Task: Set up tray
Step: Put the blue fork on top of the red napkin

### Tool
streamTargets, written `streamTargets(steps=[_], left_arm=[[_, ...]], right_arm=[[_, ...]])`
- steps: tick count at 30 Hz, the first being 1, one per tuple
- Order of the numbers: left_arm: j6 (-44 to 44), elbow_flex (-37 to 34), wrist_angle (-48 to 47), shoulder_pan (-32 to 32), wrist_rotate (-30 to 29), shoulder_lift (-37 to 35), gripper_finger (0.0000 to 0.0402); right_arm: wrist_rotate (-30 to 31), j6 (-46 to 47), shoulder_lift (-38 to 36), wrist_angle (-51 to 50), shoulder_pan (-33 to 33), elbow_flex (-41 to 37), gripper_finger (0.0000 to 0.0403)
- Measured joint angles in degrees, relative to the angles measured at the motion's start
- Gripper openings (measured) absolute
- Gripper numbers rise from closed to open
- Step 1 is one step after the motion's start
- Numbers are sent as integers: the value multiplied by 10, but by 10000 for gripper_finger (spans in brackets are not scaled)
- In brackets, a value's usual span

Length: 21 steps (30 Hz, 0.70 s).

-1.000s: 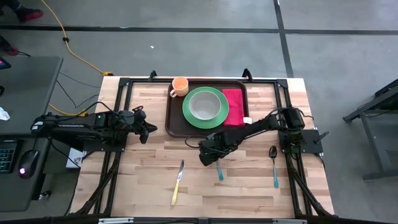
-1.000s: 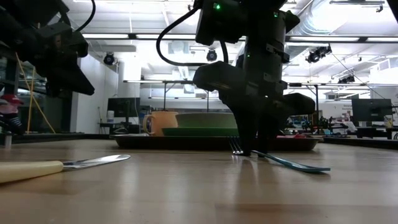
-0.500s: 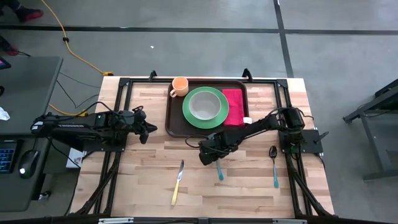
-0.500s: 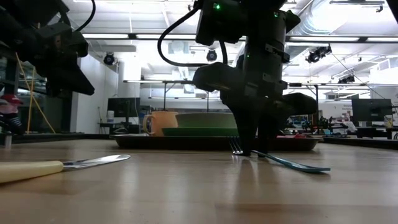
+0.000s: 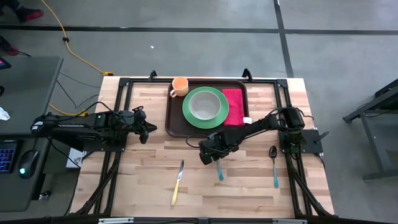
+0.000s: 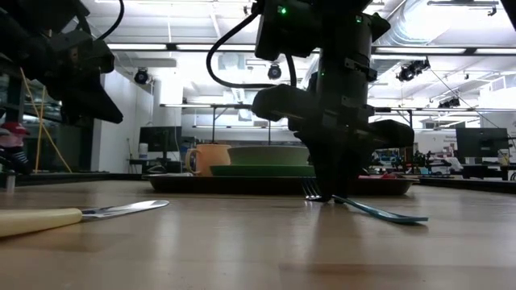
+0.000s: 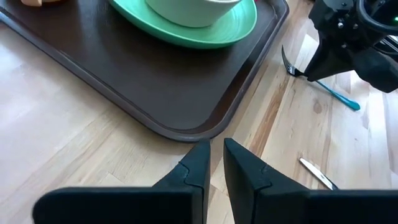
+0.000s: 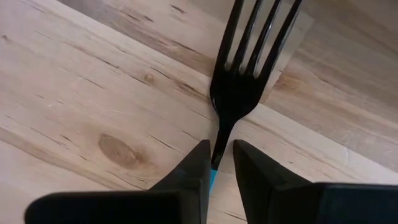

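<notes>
Fingers of our right gripper (image 8: pixel 217 163) straddle the neck of the fork (image 8: pixel 239 93), nearly pinching it flat on the table (image 5: pixel 143 180). Its long axis runs between our fingers, tines toward the tray (image 5: pixel 176 122) just beyond, which holds the plate (image 5: pixel 205 107). Our left gripper (image 7: pixel 214 163) waits nearly pressed together, empty, near the tray's corner.
</notes>
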Motion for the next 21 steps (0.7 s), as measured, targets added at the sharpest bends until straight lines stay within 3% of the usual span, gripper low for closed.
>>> streamTargets(steps=[8, 21], left_arm=[[10, 0, 0, 0, -1, 0, 76], [10, 0, 0, 0, -2, 0, 76]], right_arm=[[0, 0, 0, -10, 0, 0, 48], [3, -4, -1, -40, 0, 1, 4]])
